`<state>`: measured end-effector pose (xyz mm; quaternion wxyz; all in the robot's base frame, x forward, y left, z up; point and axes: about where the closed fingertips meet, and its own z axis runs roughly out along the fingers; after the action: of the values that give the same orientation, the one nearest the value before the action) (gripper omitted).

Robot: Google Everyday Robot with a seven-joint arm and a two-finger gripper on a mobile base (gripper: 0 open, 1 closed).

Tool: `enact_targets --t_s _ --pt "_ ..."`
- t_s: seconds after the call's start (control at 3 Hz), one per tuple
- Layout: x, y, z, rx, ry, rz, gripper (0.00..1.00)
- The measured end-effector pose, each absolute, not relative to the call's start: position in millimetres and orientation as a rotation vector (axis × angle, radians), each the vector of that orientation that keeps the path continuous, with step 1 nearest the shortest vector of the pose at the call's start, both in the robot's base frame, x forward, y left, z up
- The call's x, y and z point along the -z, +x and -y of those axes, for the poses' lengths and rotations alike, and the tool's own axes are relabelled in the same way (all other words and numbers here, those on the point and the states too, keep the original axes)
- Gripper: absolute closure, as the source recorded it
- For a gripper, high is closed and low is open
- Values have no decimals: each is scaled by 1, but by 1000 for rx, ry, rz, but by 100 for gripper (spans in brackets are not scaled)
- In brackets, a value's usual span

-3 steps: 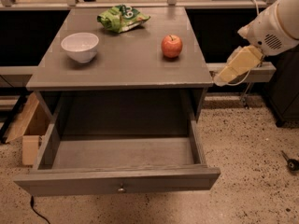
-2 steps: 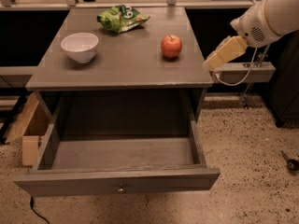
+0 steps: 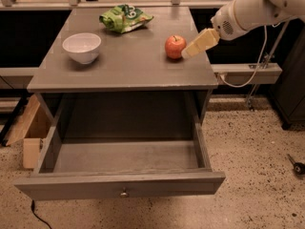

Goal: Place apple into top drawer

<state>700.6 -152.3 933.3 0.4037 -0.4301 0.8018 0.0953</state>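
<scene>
The grey table (image 3: 124,70) has its top drawer (image 3: 119,185) standing open below. The tool (image 3: 187,54) hangs low over the table's right edge; whether it is open or closed I cannot tell. The apple (image 3: 175,46) sits on the table just beside its tip, not in its hold.

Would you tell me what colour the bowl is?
The bowl is white, camera view; the hand is beside the apple.

Red apple (image 3: 175,46) upright, pincer (image 3: 186,54) perhaps touching it; top drawer (image 3: 95,185) open.
</scene>
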Motion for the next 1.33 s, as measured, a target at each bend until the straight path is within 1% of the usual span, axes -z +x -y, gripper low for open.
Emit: enact_targets --t_s 0.33,0.67,1.0,1.33 --pt "-915 733 126 -246 -1026 -2068 0" --pt "-893 765 113 -257 -929 -2117 0" --pt "-882 778 105 -270 -895 -2137 0" --pt "-872 786 89 -285 -903 -2151 4"
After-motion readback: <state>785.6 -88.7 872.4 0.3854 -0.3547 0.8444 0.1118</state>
